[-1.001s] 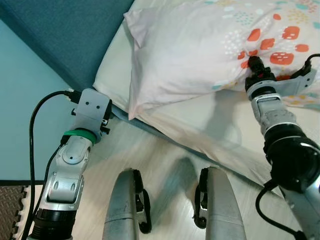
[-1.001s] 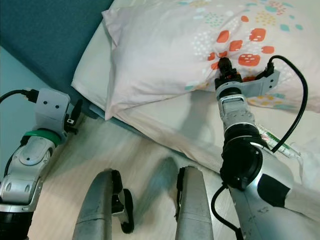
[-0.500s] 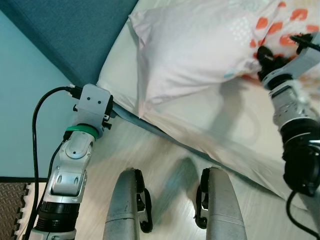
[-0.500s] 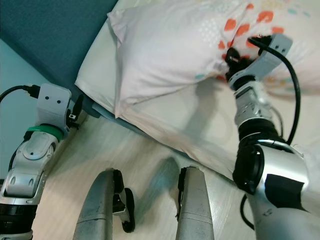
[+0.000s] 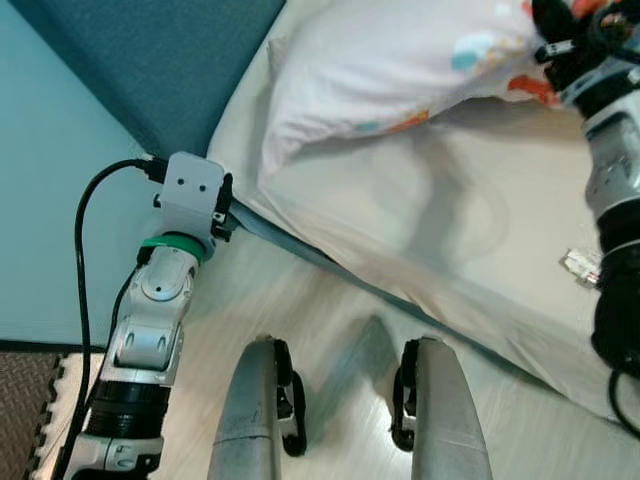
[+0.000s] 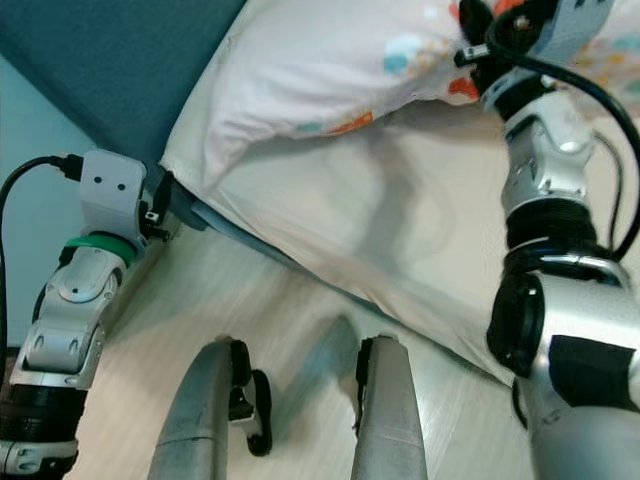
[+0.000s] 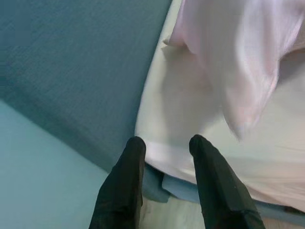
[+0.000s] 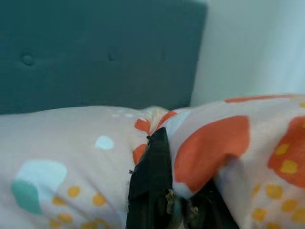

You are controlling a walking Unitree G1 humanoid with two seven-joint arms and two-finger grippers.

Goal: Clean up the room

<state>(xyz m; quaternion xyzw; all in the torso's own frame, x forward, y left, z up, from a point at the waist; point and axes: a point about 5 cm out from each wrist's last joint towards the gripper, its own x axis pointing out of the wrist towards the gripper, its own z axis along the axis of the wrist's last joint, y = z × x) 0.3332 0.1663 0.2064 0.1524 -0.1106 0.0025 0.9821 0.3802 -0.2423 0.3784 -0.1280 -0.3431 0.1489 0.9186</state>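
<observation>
Right gripper [image 5: 560, 40] is up at the far right of the bed, fingers pinched tight into the fabric of the pillow [image 5: 400, 70], a white one with orange, teal and yellow spots, and it's got that end bunched and lifted off the sheet [image 5: 420, 220] while the other corner sags toward the headboard [image 5: 150, 60]. From the left eye you also see the left arm down by the mattress corner, its silver wrist block with a green ring sitting just beside the blue edge of the bed base [image 5: 270, 232], and a small crumpled wrapper-looking thing [image 5: 582, 266] lying on the sheet near the right arm, too blurry to say what it is. Robot's two legs stand on the pale wood floor [image 5: 340, 330] right at the bedside. Right eye view is the same scene, with the pillow [image 6: 330, 70] hanging from the right gripper [image 6: 480, 35] above its own shadow. Left wrist view: left gripper [image 7: 164, 148] has its two black fingers spread apart with nothing between them, pointing at the mattress corner under the teal headboard [image 7: 71, 62]. Right wrist view: a black finger [image 8: 153, 176] is buried in a fold of the pillow [image 8: 71, 152] next to a big orange patch, headboard [image 8: 95, 52] behind.
</observation>
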